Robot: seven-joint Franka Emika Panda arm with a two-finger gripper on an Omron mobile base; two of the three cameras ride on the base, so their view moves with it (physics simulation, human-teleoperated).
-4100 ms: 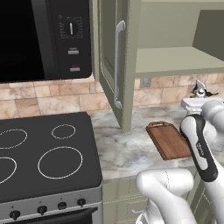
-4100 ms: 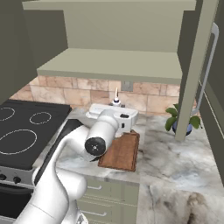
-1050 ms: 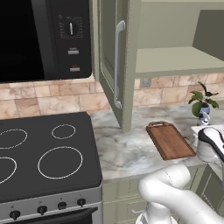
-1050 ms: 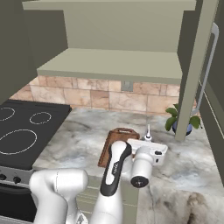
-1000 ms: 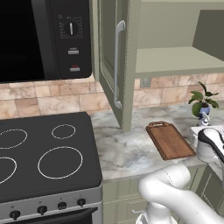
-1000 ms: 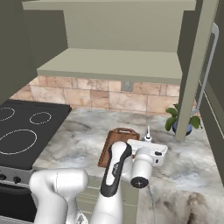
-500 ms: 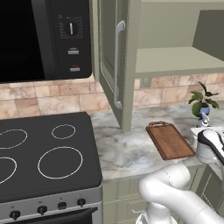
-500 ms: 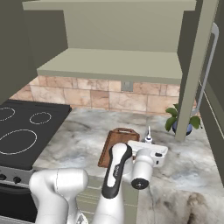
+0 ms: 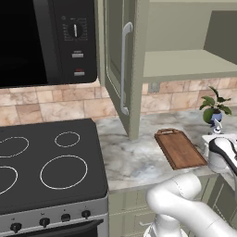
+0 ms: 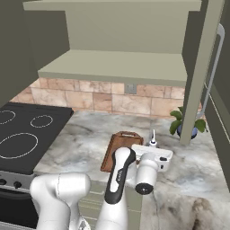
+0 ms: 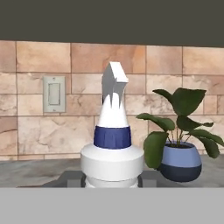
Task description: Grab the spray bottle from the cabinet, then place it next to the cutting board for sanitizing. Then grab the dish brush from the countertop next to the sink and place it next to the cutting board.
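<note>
- While the cabinet (image 9: 121, 69) stands open with its pale shelf bare, the spray bottle (image 11: 112, 140) is already out of it, upright and low over the countertop (image 10: 85, 139), just right of the cutting board (image 9: 179, 148).
- Gripper (image 10: 152, 151): level with the bottle beside the board's right edge. The hand view looks straight at the bottle's blue collar and white nozzle from very near. The fingertips are hidden, so I cannot tell how wide the jaws stand or whether they hold the bottle.
- Whether the bottle's base touches the marble cannot be told either.
- Potted plant (image 11: 179, 142): behind and right of the bottle, against the tiled wall.
- Progress, as judged: first half nearly done, with release and withdrawal perhaps remaining.
- Outstanding: the dish brush fetch from beside the sink, entire.
</note>
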